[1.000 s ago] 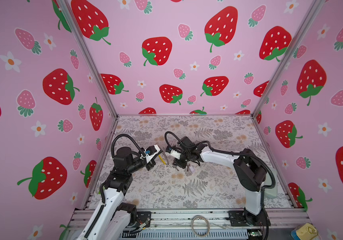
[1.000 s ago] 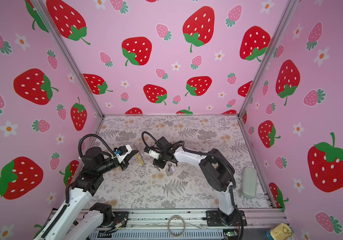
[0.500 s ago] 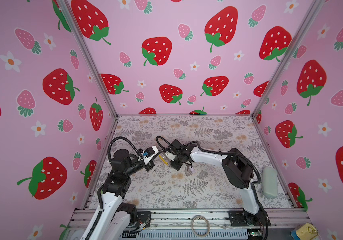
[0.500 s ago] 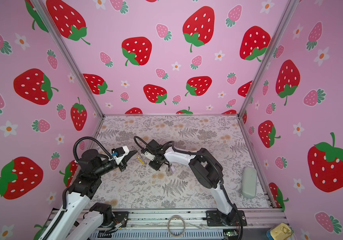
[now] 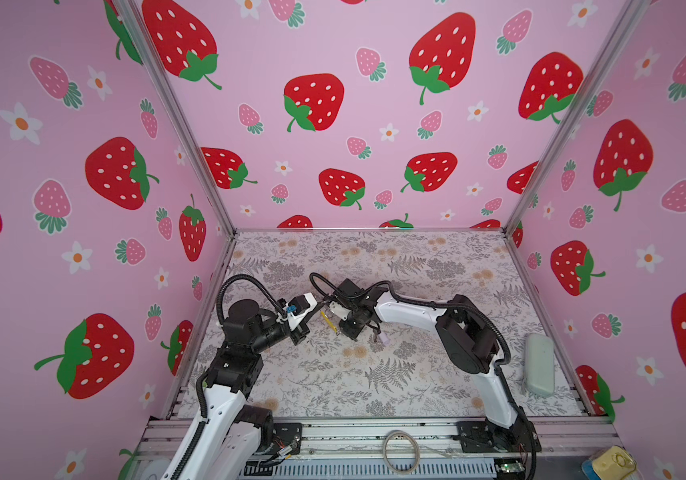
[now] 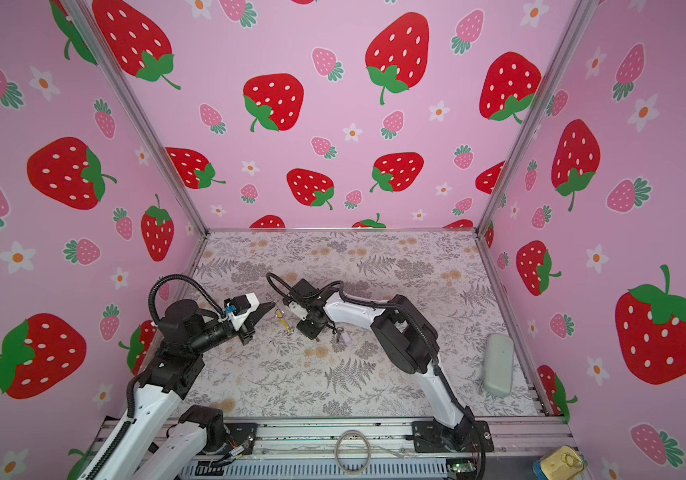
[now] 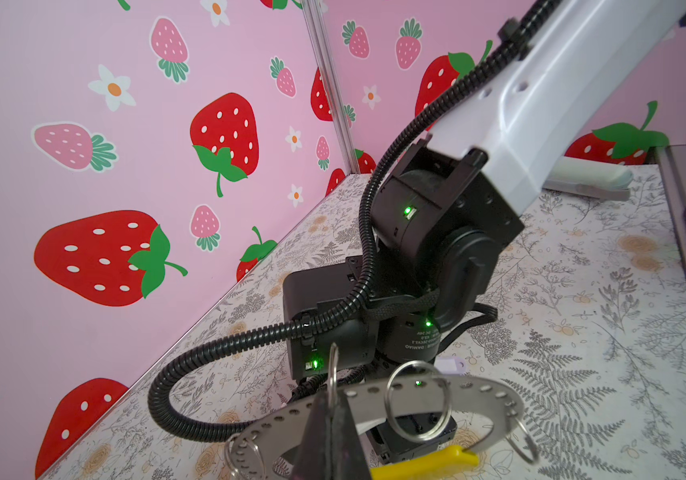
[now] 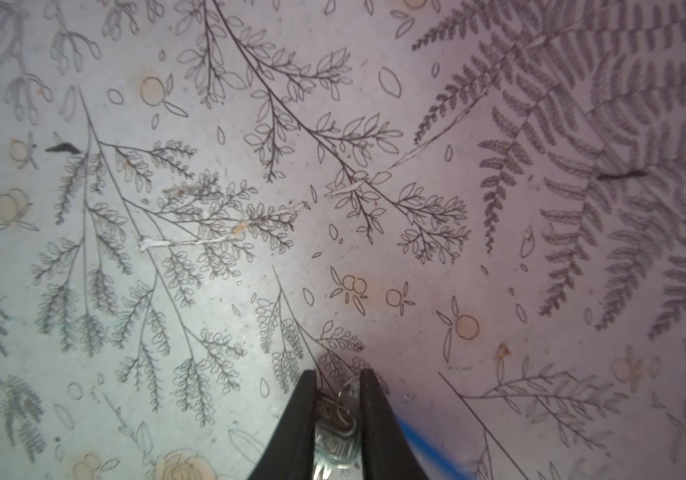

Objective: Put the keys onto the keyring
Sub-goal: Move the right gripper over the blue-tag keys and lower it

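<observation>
- The left pincer [image 7: 333,405] is pressed together on the keyring [image 7: 424,395]. Its dark fingers [image 7: 320,440] pinch the flat grey perforated band.
- In the left wrist view the band curves away from those fingers. Small metal loops [image 7: 416,399] hang through its holes, and its yellow section [image 7: 428,461] lies nearest the camera.
- In both top views the left pincer [image 5: 317,309] [image 6: 270,307] holds the keyring [image 5: 328,321] [image 6: 284,323] off the tabletop [image 5: 374,386] [image 6: 291,382], left of centre.
- The right pincer [image 8: 339,374] is part open around the key with the blue tag [image 8: 335,440], not yet closed on it. The metal head sits between its two black fingers [image 8: 302,428], and a small split ring shows at the tips.
- A strip of blue runs out to one side of that pincer.
- In both top views the right pincer [image 5: 351,330] [image 6: 312,331] points down at the tabletop just beside the keyring. The two pincers are near each other but apart.
- The key with the lilac tag [image 5: 383,338] [image 6: 346,338] lies on the tabletop just beside the right pincer, on the side away from the left pincer. Neither pincer grips it. The left wrist view shows its tag [image 7: 451,365] behind the keyring.
- Well apart from all this, a grey-green case [image 5: 539,363] [image 6: 498,365] rests near the tabletop's right edge.
- A pale hoop [image 5: 401,451] [image 6: 351,451] lies on the metal rail at the front, off the floral sheet.
</observation>
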Available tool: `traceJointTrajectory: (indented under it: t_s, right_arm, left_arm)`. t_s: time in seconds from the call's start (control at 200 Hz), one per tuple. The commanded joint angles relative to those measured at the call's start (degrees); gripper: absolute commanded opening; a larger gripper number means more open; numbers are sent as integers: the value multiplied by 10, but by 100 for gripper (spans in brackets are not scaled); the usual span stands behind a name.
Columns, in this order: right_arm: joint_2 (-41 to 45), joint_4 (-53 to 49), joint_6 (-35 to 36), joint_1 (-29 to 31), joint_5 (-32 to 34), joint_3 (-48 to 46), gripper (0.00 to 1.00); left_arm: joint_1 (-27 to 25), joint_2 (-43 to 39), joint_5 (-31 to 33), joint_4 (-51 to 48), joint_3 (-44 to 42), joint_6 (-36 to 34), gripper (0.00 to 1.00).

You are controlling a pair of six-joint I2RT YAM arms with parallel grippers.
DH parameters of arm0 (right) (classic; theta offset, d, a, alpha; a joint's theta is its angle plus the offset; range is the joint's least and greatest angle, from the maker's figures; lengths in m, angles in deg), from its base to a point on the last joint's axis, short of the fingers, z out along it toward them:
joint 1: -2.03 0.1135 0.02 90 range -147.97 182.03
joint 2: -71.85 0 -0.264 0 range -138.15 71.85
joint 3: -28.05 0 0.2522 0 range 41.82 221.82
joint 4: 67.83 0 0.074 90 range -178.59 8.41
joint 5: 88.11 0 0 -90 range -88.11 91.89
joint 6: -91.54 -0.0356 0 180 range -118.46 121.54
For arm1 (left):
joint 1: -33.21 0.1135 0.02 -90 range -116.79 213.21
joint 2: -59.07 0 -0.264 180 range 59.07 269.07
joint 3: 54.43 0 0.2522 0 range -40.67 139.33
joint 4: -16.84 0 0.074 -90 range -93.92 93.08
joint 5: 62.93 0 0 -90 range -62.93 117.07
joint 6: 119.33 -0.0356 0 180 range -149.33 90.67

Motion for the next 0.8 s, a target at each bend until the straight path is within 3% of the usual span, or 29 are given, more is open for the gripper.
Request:
traceJointTrajectory:
  t_s: [0.0, 0.27, 0.795]
  right_arm:
    - [-13, -32, -13, 3, 17, 18, 22]
    - [-22, -45, -14, 6, 22, 28, 21]
    - [51, -16, 16, 9, 25, -25, 4]
  left_arm:
    - [4, -7, -10, 19, -5, 1, 0]
    - [3, -10, -6, 20, -9, 2, 0]
    - [3, -13, -6, 27, -11, 5, 0]
